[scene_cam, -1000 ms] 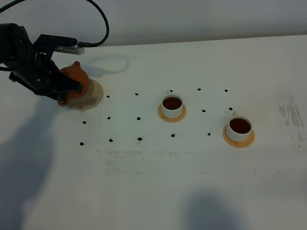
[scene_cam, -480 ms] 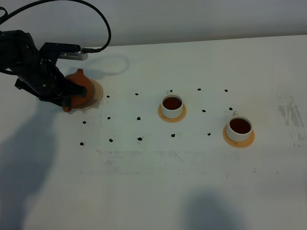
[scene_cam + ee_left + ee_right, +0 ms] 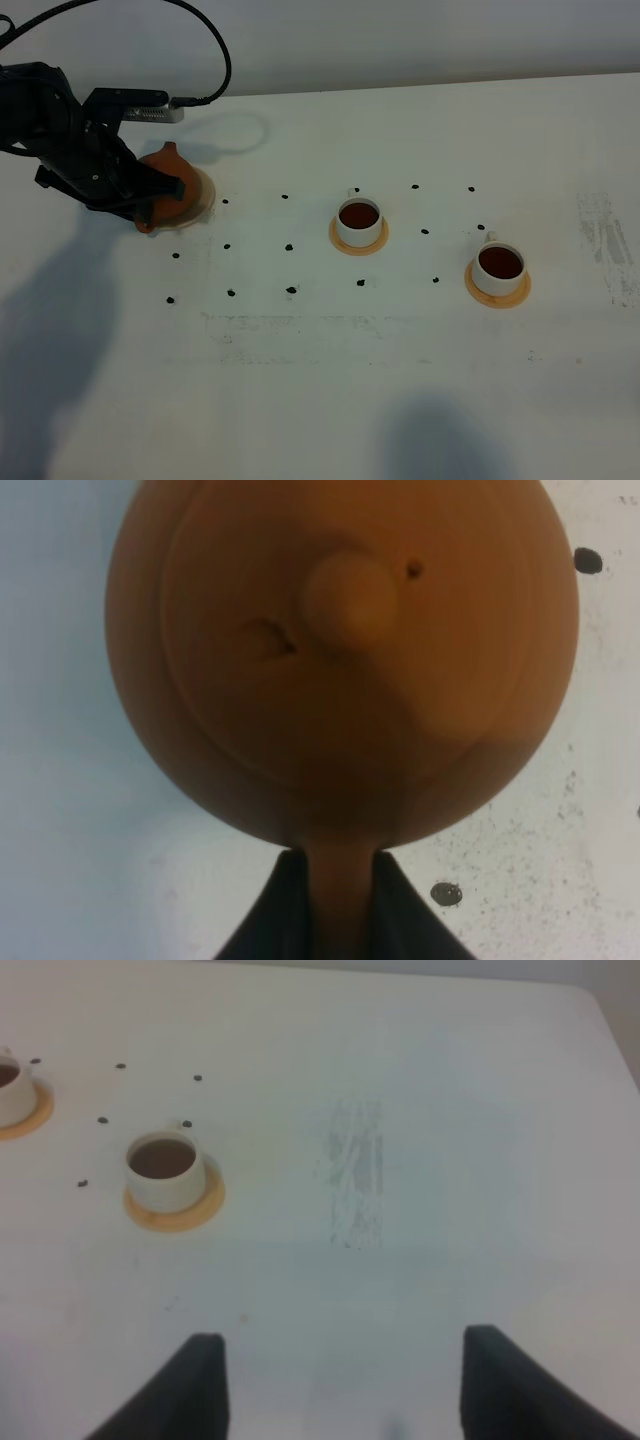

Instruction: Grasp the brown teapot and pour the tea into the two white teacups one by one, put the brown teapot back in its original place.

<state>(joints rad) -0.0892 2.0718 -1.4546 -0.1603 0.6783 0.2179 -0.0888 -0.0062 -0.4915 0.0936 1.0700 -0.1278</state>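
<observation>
Teapot work, far left of the desk (image 3: 330,390): we find the left hand (image 3: 150,190) low over the cream coaster (image 3: 203,192), pressed together on the loop handle of the brown teapot (image 3: 168,175). From overhead the pot sits on or just above that disc; we cannot tell whether its base touches. Its spout points to the back, at the far side of the pot, and the black arm covers much of the body. In the left wrist view the teapot (image 3: 340,660) fills the frame, knobbed lid on, with the handle pinched between the two dark fingers (image 3: 270,920) at the frame's lower edge. A black cable loops up from the arm toward the back wall. Moving right, we note small black dots (image 3: 290,245) scattered in rows across the white surface. Near the middle stands the first white teacup (image 3: 359,220) on its orange-tan coaster (image 3: 359,243), dark tea inside. Further right and nearer the front edge stands the second white teacup (image 3: 498,265), also holding dark tea, on its own orange-tan coaster (image 3: 497,293). The two cups are well apart from each other and from the pot. At far right we see a grey scuffed patch (image 3: 605,245) on the desk. The right hand (image 3: 340,1380) shows only in its own wrist view: fingers spread wide, nothing between them, hanging above bare surface, with the scuffed patch ahead of it and the second cup off to one side.
</observation>
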